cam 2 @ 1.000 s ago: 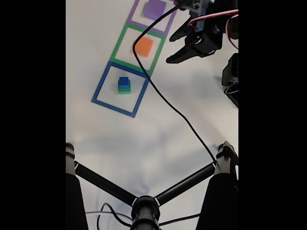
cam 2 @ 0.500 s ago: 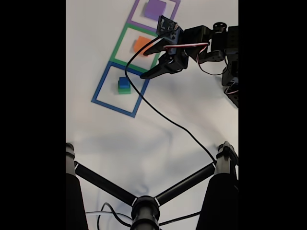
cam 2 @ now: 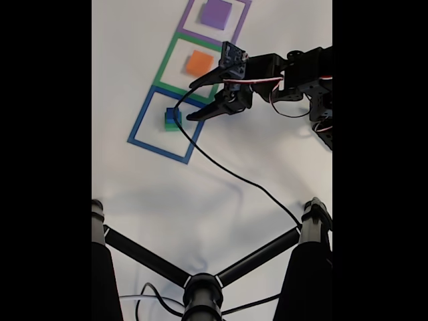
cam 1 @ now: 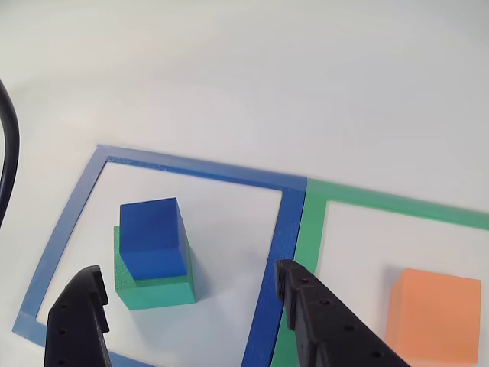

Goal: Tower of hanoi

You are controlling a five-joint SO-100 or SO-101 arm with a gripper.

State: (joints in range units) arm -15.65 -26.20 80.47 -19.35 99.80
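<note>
We see our arm built of black printed segments, with red and white wires looping along it and a black cable trailing off, ending in the gripper whose two tapering black fingers carry rows of small holes.

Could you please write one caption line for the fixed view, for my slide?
Open gripper beside a blue cube stacked on a green block; orange block and purple block sit apart.

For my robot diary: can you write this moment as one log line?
hand: open, near stack | blue cube: on green block | orange block: alone in green square
</note>
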